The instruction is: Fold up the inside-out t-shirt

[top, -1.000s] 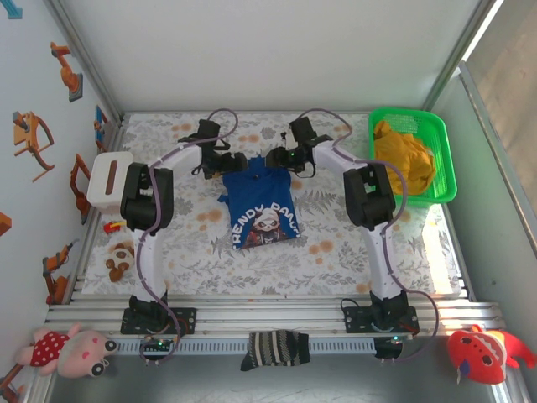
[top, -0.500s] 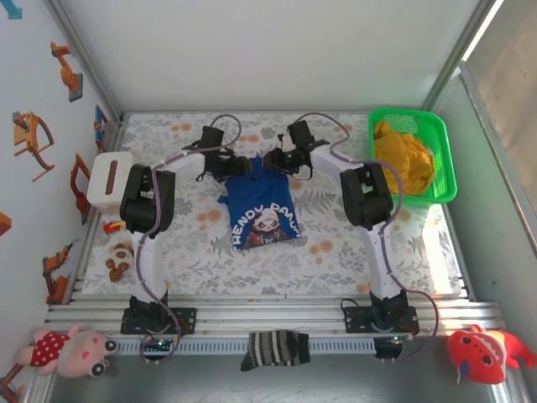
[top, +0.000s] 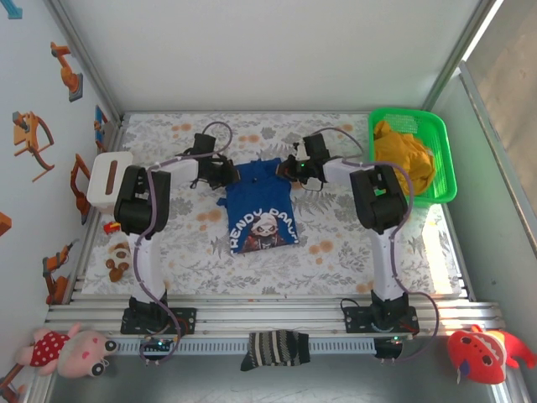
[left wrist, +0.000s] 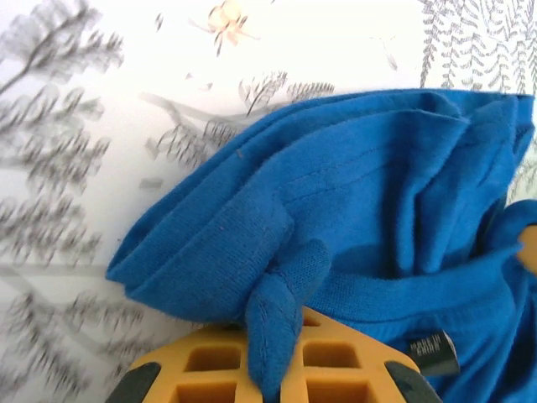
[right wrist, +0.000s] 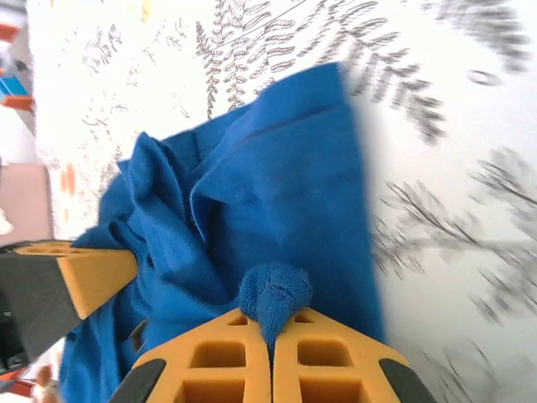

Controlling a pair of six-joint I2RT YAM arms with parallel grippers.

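Left end effector (left wrist: 273, 369) and right end effector (right wrist: 270, 334) tight on far corners of t-shirt (top: 260, 210)

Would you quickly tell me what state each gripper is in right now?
Left gripper: shut on the t-shirt.
Right gripper: shut on the t-shirt.

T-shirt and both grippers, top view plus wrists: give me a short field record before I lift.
t-shirt: royal blue, on the floral table, print facing up, far edge bunched
left gripper: jaws shut on a pinch at the far-left edge
right gripper: jaws shut on a pinch at the far-right edge
green basket: far right, holds yellow garment
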